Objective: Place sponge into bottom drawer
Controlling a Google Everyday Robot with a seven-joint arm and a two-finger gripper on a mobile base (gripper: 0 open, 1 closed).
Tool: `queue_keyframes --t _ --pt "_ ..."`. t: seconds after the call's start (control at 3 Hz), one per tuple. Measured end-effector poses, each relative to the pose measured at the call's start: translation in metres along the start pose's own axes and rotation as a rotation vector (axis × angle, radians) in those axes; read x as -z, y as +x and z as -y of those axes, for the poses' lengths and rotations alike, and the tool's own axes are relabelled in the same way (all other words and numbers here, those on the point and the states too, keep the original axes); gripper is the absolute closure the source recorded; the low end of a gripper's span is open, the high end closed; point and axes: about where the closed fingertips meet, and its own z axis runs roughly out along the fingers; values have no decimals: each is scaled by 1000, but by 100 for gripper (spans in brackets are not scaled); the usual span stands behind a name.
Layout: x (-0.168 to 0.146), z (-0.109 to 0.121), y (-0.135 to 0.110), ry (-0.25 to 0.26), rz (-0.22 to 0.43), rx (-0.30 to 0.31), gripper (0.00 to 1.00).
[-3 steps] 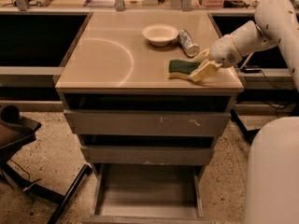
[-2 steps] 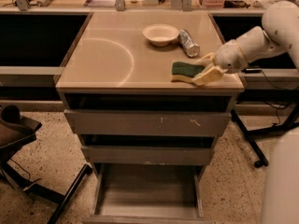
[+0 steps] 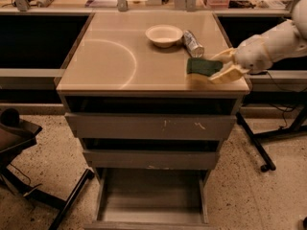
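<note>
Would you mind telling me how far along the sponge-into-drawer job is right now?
Done: the bottom drawer stands pulled out, its floor bare. In hand: the hand is at the sponge, which is held in the gripper just over the front right corner of the cabinet top. Left: carry the sponge down to the drawer and release it there.
</note>
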Motion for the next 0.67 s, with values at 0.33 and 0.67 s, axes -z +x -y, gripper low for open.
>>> queue_keyframes --t 0.33,0.67 --pt "56 -81 -61 19 101 200 100" --pt "69 -122 -66 12 120 268 100"
